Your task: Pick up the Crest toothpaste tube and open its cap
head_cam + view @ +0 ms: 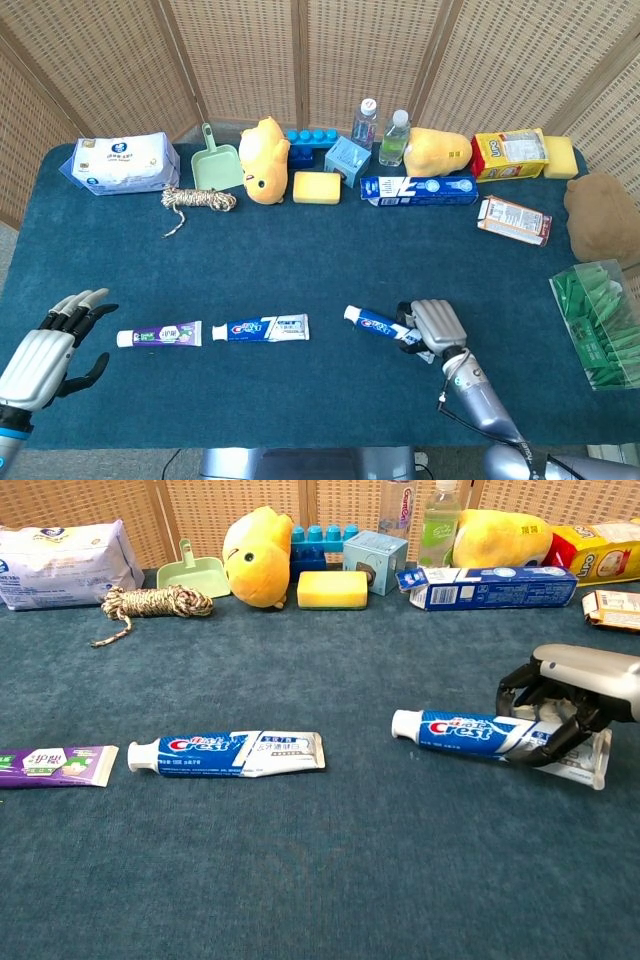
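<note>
Two Crest toothpaste tubes lie at the front of the blue table. My right hand (432,325) (565,705) grips the rear half of the right-side Crest tube (375,323) (465,732), fingers curled over it. That tube is slanted, its white cap (403,722) pointing left and slightly away from me. The other Crest tube (262,327) (228,753) rests flat further left, untouched. At the table's front left corner my left hand (45,345) hovers with fingers spread, holding nothing; only the head view shows it.
A purple toothpaste tube (160,335) (55,764) lies left of the Crest tubes. Along the back edge stand a wipes pack (120,163), rope (200,199), green scoop, yellow plush toys, a sponge (332,589), bottles and a toothpaste box (418,189). A green bin (598,320) sits at right.
</note>
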`<state>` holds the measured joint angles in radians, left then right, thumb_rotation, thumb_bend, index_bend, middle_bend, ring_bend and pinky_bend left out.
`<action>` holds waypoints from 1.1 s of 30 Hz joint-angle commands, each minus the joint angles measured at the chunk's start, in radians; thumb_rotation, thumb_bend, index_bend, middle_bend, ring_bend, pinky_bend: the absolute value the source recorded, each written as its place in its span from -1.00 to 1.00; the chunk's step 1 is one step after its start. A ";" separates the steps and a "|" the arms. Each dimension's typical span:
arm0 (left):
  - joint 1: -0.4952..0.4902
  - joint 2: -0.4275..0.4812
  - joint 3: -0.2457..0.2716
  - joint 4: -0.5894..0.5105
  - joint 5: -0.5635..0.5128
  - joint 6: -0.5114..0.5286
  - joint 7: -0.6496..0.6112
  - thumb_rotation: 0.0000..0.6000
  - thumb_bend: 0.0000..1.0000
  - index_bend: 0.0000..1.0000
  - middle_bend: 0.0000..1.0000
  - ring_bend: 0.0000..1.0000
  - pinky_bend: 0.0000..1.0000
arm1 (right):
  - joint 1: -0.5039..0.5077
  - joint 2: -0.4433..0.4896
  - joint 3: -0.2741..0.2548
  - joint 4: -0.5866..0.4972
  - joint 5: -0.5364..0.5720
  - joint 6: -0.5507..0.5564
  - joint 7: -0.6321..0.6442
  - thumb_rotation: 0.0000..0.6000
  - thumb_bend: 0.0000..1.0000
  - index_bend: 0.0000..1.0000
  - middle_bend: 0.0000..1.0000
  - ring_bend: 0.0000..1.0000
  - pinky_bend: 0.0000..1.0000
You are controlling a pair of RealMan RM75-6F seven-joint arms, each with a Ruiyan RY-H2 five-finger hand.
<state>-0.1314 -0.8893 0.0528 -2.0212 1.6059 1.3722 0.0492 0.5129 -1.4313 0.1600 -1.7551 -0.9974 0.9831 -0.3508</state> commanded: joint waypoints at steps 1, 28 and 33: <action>-0.003 0.002 -0.003 -0.006 0.003 0.001 0.003 1.00 -0.20 -0.71 -0.90 -0.86 -0.84 | -0.010 0.060 0.039 -0.018 -0.006 -0.093 0.198 1.00 -0.10 0.85 0.52 0.48 0.71; -0.232 -0.116 -0.137 -0.049 -0.032 -0.212 0.141 1.00 -0.22 -0.62 -0.75 -0.69 -0.50 | -0.119 0.270 0.223 -0.142 -0.208 -0.536 1.213 1.00 -0.10 0.82 0.70 0.66 0.79; -0.275 -0.185 -0.166 -0.035 -0.036 -0.226 0.190 1.00 -0.29 -0.60 -0.73 -0.69 -0.51 | -0.120 0.282 0.214 -0.167 -0.243 -0.567 1.264 1.00 -0.10 0.82 0.70 0.66 0.79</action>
<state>-0.3909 -1.0525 -0.1015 -2.0628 1.5719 1.1519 0.2201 0.3944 -1.1548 0.3771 -1.9136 -1.2315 0.4246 0.9024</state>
